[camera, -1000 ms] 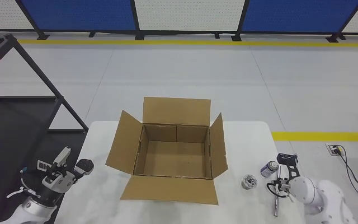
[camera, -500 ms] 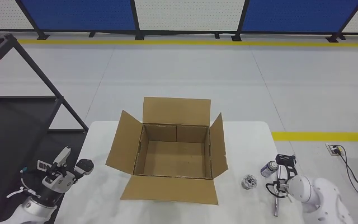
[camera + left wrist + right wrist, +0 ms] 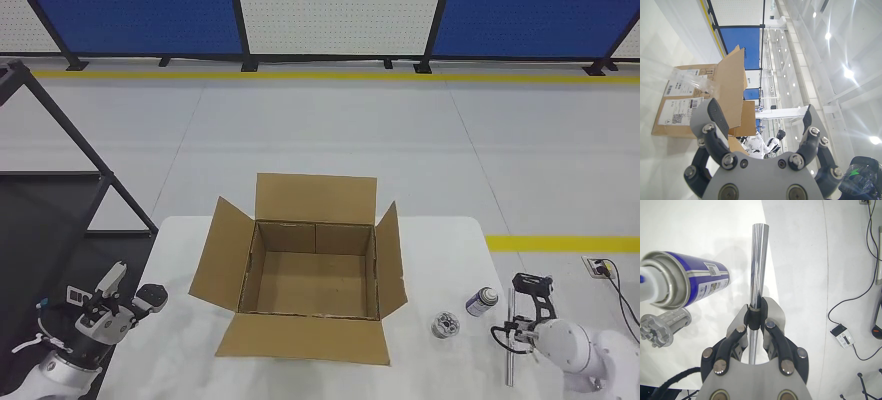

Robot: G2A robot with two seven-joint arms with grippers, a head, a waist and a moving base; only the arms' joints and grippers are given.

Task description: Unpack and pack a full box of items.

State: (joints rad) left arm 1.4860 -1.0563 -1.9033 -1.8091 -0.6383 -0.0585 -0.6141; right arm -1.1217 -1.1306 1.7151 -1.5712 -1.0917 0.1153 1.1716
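Where the bench (image 3: pixel 445 240) is widest, at its middle, the box (image 3: pixel 310 285) is stood with all four flaps folded outward. Its inside is thus left reachable from above, and nothing is seen in it. The goods are gathered to the right of the box, apparently so that they are kept within the right arm's reach and clear of the flaps.

The can (image 3: pixel 696 275) is stood on end near the right flap. The rod (image 3: pixel 758 262) is kept to the right of the can, by the bench's right edge. It is clamped between the right jaws, which are closed tight across it near its middle, so that a long part of it projects on both sides of them. Such a crosswise hold is judged apt for a thin, smooth, round bar that would otherwise roll, though some swing of the free ends may be expected. Whether the rod is touching the bench cannot be told. The ribbed part (image 3: pixel 666 326) is stood on end just beside the can, between the box's near right corner and the rod.

With the box bare and three items outside it, unpacking is judged to be finished or nearly so.

The left jaws are spread wide and nothing is held in them. They are kept at the bench's near left corner, well apart from the box and turned toward its labelled side, presumably out of the way.
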